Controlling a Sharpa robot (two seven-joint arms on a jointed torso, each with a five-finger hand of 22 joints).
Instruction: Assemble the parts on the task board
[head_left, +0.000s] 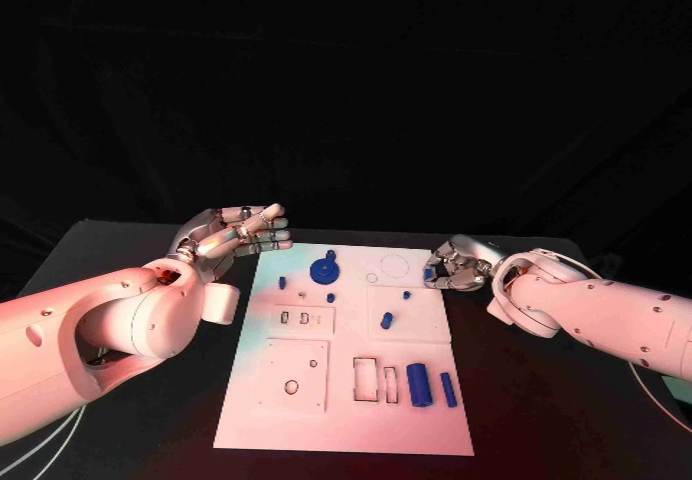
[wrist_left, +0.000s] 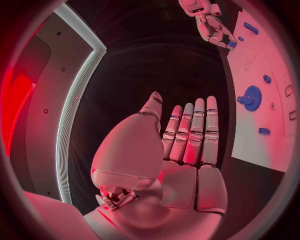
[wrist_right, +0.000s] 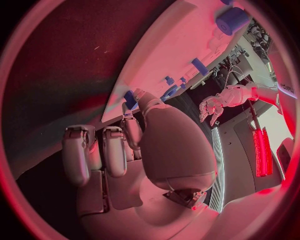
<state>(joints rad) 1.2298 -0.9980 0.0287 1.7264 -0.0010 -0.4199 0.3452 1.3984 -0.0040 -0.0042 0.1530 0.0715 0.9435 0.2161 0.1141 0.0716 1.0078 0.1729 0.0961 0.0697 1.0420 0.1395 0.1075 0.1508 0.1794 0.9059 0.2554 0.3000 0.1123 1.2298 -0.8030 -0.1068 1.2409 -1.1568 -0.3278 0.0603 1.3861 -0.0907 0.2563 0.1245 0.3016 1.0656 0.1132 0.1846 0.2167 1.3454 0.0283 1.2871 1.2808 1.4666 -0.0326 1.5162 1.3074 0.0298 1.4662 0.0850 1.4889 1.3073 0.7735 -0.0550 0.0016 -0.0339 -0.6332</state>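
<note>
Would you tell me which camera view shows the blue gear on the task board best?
The head view: the blue gear lies unobstructed near the task board's far end. The left wrist view shows it clearly too, but bent near the circle's rim. In the right wrist view I cannot pick it out.

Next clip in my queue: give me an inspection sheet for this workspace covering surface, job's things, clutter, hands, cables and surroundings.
Surface: black table with the white task board lying in the middle.
Job's things: blue gear at the board's far end; small blue pieces across its middle; a blue cylinder and a slimmer blue bar side by side near the front, beside rectangular slots.
Clutter: nothing seen.
Hands: left hand held above the table off the board's far left corner, fingers straight and together, holding nothing; right hand at the board's far right corner, fingers curled around a small blue piece.
Cables: pale cables under the left arm.
Surroundings: dark backdrop.
</note>
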